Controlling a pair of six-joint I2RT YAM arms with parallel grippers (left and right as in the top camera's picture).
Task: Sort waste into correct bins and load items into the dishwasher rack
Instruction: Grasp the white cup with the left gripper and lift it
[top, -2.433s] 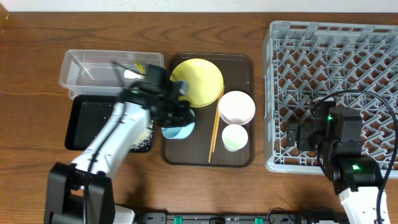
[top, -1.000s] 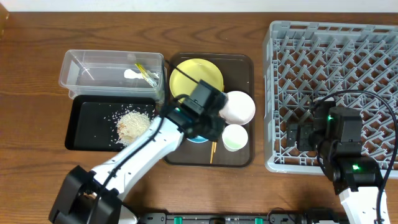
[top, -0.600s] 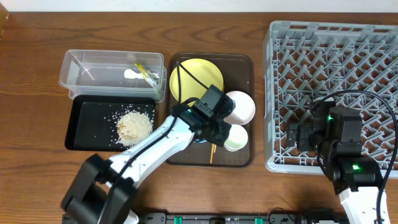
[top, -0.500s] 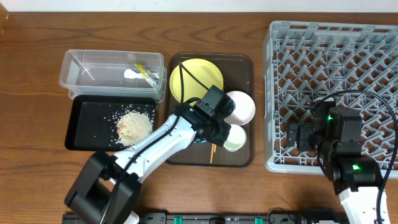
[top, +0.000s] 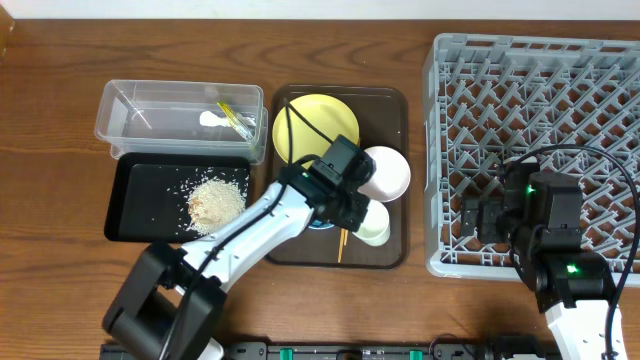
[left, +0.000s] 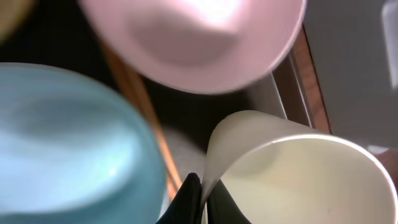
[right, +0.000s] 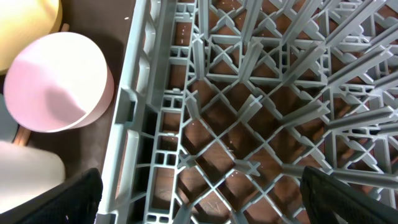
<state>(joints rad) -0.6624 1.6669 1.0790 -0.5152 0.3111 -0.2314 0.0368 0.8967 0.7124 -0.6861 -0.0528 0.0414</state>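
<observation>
Rim of the pale green-white cup (left: 298, 180) — in the brown tray (top: 388, 115) beside the pinkish-white bowl (left: 193, 37) — sits pinched between the left gripper's (left: 200, 199) closed fingers, likely so it lifts out cleanly toward the dishwasher rack (top: 530, 100), where the right gripper (right: 202, 196) hovers with fingers spread.

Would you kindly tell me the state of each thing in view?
left gripper: shut on cup rim
cup: gripped at rim, empty
right gripper: open, empty
dishwasher rack: empty
clear tub: holds wrapper
black tray: holds rice scraps
pink bowl: upright, empty
yellow plate: flat, empty
</observation>
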